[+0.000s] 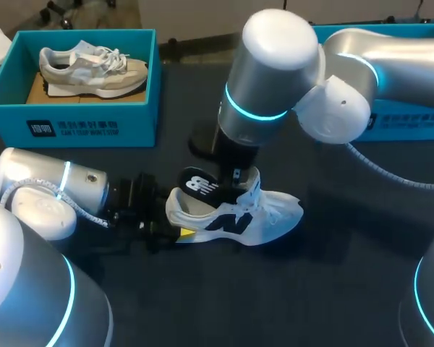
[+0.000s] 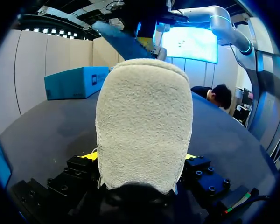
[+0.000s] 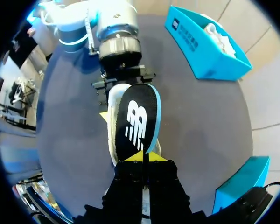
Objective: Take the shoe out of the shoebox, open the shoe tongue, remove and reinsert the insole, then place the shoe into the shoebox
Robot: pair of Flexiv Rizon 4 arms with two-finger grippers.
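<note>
**Head view:** the shoe (image 1: 235, 217) stands on its sole in the middle of the dark surface (image 1: 333, 289). It is outside the blue shoebox (image 1: 79, 119), which holds a second shoe (image 1: 94, 69). Your left pincer (image 1: 182, 233) is at the heel (image 1: 172, 210). Your right pincer (image 1: 231, 177) hangs over the shoe's opening with the black insole (image 1: 201, 186).

**Left wrist view:** your yellow tips press the fleecy heel from both sides, pinching the shoe.

**Right wrist view:** your tips pinch one end of the insole, which is tilted up over the shoe.
</note>
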